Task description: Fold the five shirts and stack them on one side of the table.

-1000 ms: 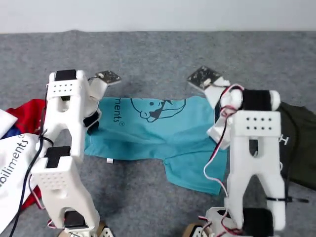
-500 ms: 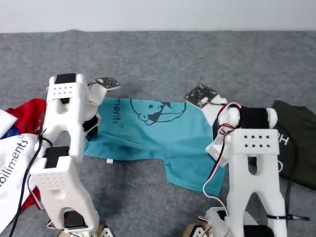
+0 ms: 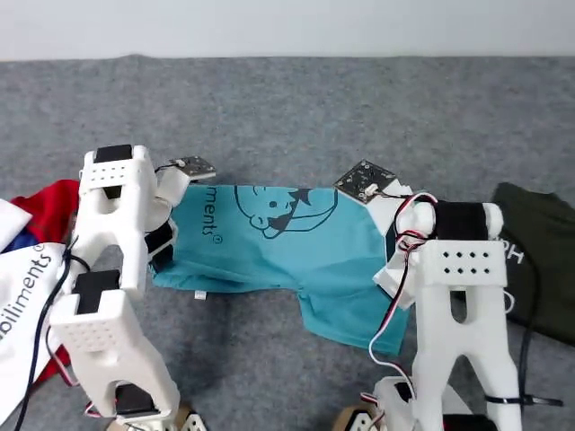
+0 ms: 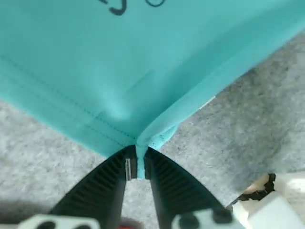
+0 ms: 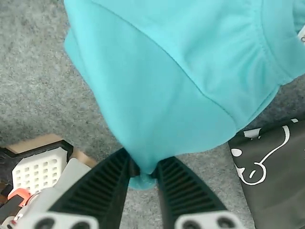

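Observation:
A teal shirt (image 3: 269, 238) with a dark printed drawing lies spread across the middle of the grey table, partly folded, one sleeve (image 3: 350, 314) hanging toward the front. My left gripper (image 4: 137, 168) is shut on a pinched hem of the teal shirt (image 4: 143, 71) at its left end. At the right end my right gripper (image 5: 143, 174) is shut on a bunched edge of the teal shirt (image 5: 181, 81). In the high view the left arm (image 3: 112, 224) and right arm (image 3: 454, 269) stand over those two ends.
A dark green shirt (image 3: 539, 260) with white print lies at the right edge, also seen as dark cloth (image 5: 271, 176) beside the right gripper. Red, white and blue shirts (image 3: 31, 260) are heaped at the left edge. Grey carpet-like table surface (image 3: 296, 108) stretches behind.
Both arms have drawn toward the front of the table, pulling the teal shirt's far edge with them. The right arm shifted slightly toward the front, uncovering more of the dark green shirt.

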Robot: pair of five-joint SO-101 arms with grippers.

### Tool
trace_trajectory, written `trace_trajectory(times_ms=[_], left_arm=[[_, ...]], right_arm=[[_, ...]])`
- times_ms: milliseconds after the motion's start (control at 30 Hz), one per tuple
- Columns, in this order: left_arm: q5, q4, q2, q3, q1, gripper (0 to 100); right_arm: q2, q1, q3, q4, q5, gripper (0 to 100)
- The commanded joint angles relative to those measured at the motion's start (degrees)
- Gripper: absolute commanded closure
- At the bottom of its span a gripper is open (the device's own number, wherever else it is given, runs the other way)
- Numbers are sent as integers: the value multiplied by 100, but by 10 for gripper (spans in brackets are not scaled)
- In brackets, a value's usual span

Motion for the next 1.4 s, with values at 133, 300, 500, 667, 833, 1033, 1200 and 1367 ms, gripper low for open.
trace_trajectory(times_ms=[133, 300, 500, 667, 833, 1033, 1200, 1367], left_arm=[[651, 18, -835, -286, 0, 906], [659, 18, -1477, -330, 18, 905], [659, 0, -2119, -330, 0, 907], [879, -378, -2356, -286, 0, 944], [1881, -1240, -1943, -286, 114, 994], [2198, -1952, -615, -312, 343, 994], [2189, -2497, 176, -321, 431, 994], [2198, -2523, 440, -321, 264, 994]], right_arm=[[-215, 453, -281, 233, 44, 735], [-136, 585, -756, 66, 26, 735], [259, 567, -791, -971, -44, 736], [1024, 567, -791, -1965, -659, 737], [2018, 567, -791, -3319, -1125, 867], [3125, 505, -800, -4936, -1284, 981], [4092, 382, -1468, -5314, -1292, 981], [5297, 567, -2620, -5033, -1292, 981]])
